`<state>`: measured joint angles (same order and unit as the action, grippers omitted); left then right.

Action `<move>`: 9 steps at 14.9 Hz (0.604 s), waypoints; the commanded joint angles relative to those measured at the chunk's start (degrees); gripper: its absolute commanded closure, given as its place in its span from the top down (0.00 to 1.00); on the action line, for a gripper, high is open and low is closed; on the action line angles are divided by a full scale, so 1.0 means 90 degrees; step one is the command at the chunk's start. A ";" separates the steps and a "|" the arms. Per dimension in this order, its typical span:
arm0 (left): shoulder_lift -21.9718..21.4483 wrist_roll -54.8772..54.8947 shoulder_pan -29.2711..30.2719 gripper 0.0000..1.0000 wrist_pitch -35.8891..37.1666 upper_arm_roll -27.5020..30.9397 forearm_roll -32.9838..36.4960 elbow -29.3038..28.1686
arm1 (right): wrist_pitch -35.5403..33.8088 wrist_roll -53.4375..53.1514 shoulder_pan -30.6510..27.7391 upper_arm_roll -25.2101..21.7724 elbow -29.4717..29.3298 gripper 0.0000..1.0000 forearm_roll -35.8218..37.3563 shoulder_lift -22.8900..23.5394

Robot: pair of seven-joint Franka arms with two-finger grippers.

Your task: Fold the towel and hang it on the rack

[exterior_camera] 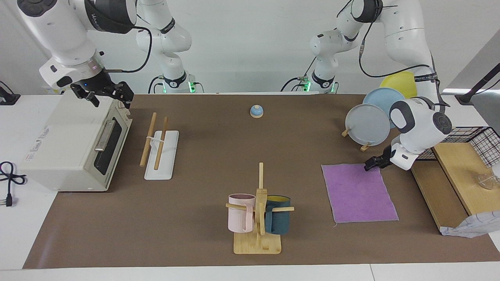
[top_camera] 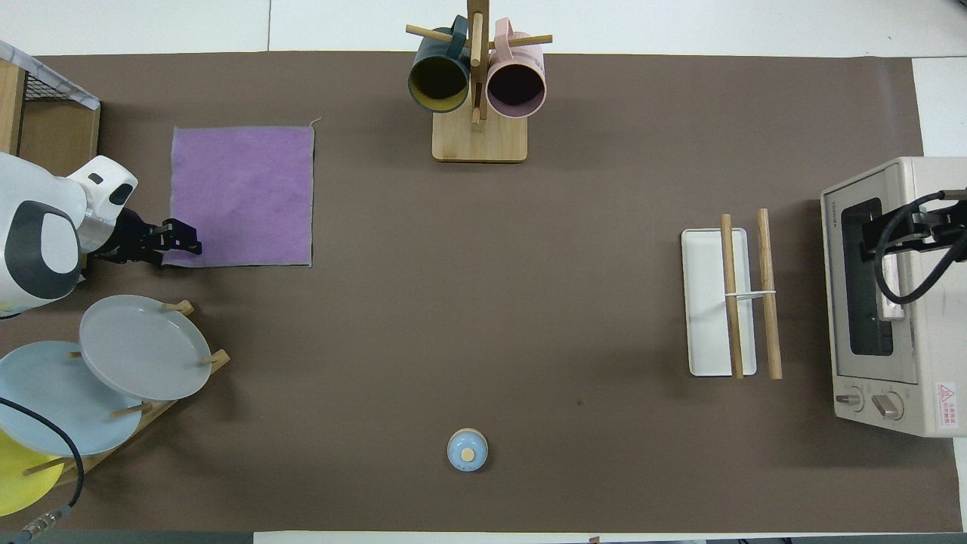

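currently | left claw (exterior_camera: 371,164) at towel (exterior_camera: 357,193) corner, grip unclear | right claw (exterior_camera: 105,95) spread over oven (exterior_camera: 74,144)

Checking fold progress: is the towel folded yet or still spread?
Spread. The towel lies flat as one purple sheet on the table, no crease or doubled layer showing.

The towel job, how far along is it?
Nothing looks done yet: the towel lies flat and unfolded, purple face up, at the left arm's end of the table. In hand: the left hand is down at the towel's corner nearest the robots. The right hand waits over the oven. Folding and hanging on the bare rack remain.
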<state>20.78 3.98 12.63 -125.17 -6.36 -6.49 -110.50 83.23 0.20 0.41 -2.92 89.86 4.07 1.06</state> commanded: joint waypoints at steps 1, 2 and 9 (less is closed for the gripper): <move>-0.0063 0.0114 0.0061 0.43 0.0138 -0.0036 -0.0100 -0.0007 | -0.0059 0.0134 -0.0095 0.0071 0.0006 1.00 0.0056 -0.0068; -0.0063 0.0114 0.0061 0.40 0.0157 -0.0036 -0.0100 0.0012 | -0.0059 0.0134 -0.0095 0.0071 0.0006 1.00 0.0056 -0.0068; -0.0063 0.0134 0.0032 0.00 0.0128 -0.0036 -0.0100 0.0013 | -0.0029 0.0115 -0.0095 0.0071 0.0006 1.00 0.0056 -0.0068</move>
<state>20.35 4.10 13.01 -124.94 -6.72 -6.51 -110.49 83.23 0.20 0.41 -2.92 89.86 4.07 1.06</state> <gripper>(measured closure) 0.982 0.000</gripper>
